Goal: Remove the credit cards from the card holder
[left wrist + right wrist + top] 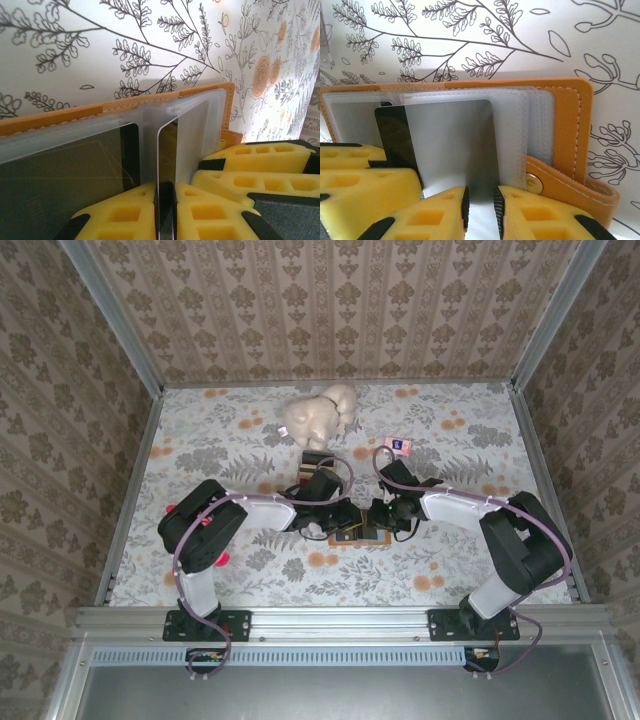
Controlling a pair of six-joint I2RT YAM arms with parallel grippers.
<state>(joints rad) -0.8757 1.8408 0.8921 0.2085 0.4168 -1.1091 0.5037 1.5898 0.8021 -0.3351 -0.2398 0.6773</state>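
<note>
Yellow ribbed fingers of the left gripper sit nearest the lens. They are closing on a thin dark credit card seen edge-on, its top end inside a clear sleeve. Floral-print white tabletop carries everything. Left arm and right arm both reach forward, elbows out. Forearms fold inward so the wrists meet nose to nose at mid-tabletop, pitched down. Cream plush toy sits well behind them, not involved. Tan-orange folding card holder lies open flat under both grippers, stitched cover and snap strap toward the right gripper. That one's jaws are nearly together with pale sleeve plastic in the slit. It looks about to pinch the card holder, likely to anchor it so the card slides free instead of dragging it along. Small pink packet lies behind the right wrist, apart.
</note>
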